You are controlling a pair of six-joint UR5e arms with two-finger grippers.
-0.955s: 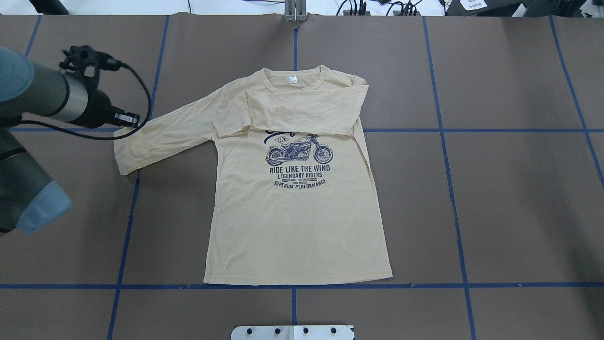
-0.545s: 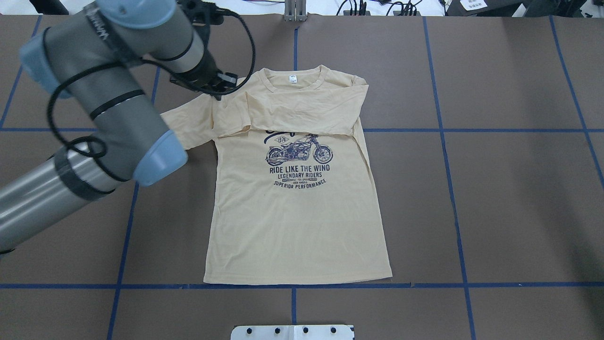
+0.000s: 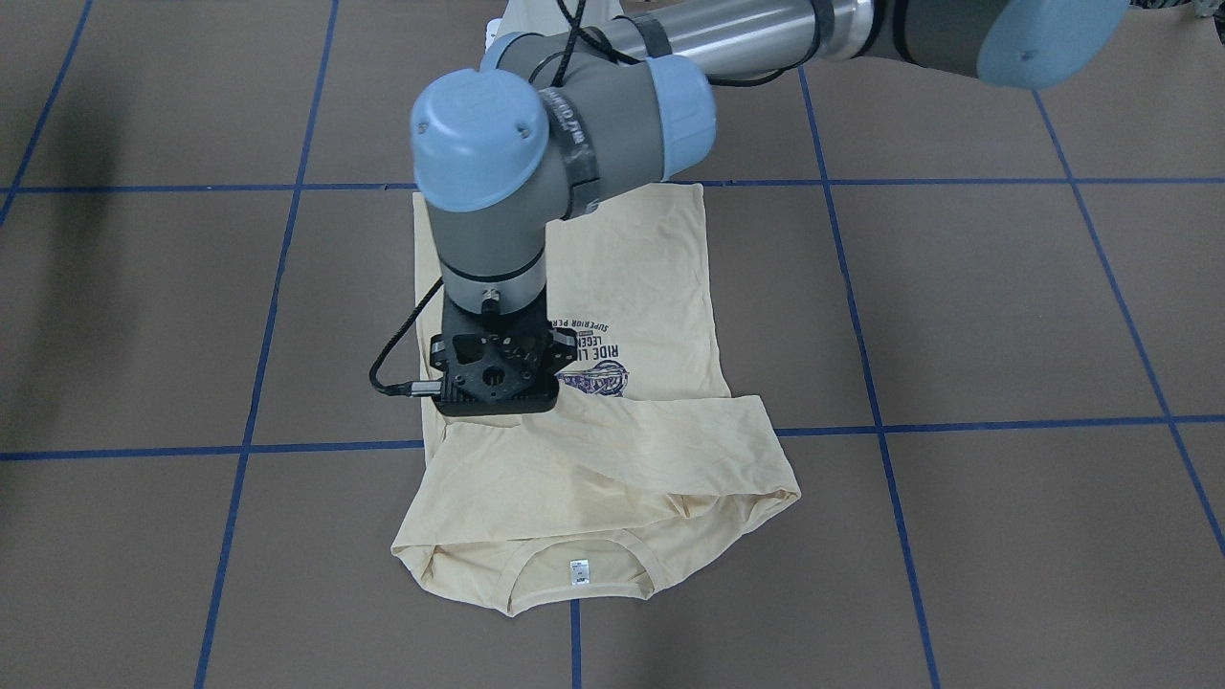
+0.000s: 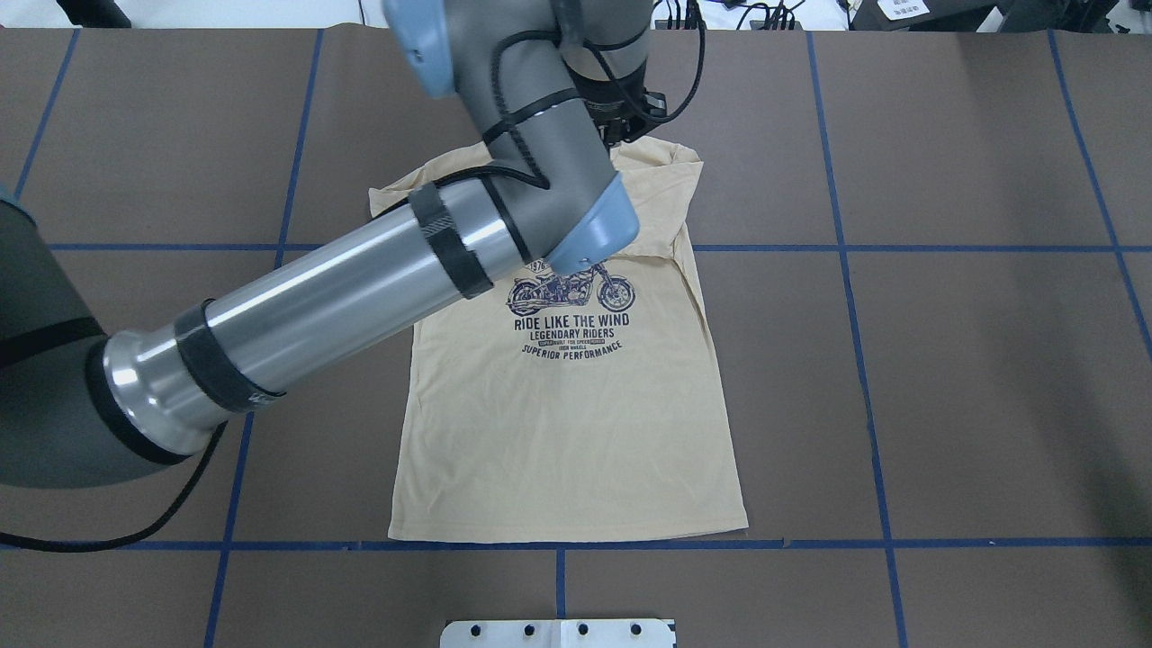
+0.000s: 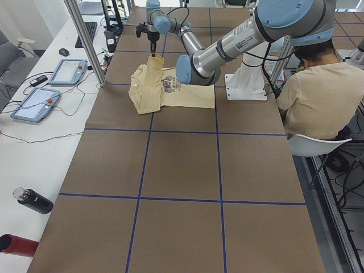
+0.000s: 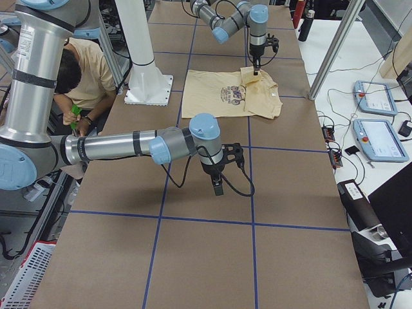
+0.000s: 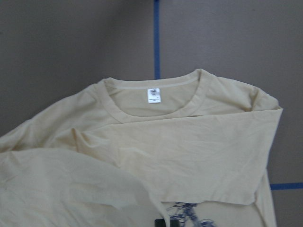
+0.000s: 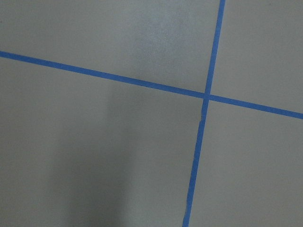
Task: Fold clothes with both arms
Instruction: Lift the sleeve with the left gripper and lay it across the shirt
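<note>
The cream-yellow shirt (image 4: 558,432) lies flat, print side up, with the navy motorcycle print (image 4: 571,315) at mid chest. The collar with its white neck tag (image 3: 578,571) is at the far side. One sleeve is folded across the chest (image 7: 189,142). My left gripper (image 3: 495,410) hangs over the upper chest, shut on the other sleeve (image 7: 71,189), which rises to it and drapes over the shirt. In the overhead view the wrist hides the fingers. My right gripper (image 6: 217,188) hovers over bare table well away from the shirt; I cannot tell if it is open or shut.
Blue tape lines (image 8: 207,97) grid the brown table. The white pedestal base (image 4: 558,633) stands at the near edge. A seated person (image 5: 310,96) is beside the base. Teach pendants (image 5: 34,102), a metal post (image 5: 85,40) and bottles (image 5: 34,201) lie off the far side.
My left arm has swept from the table's left to over the collar. It has carried the outstretched sleeve with it, so the sleeve now lies over the chest.
</note>
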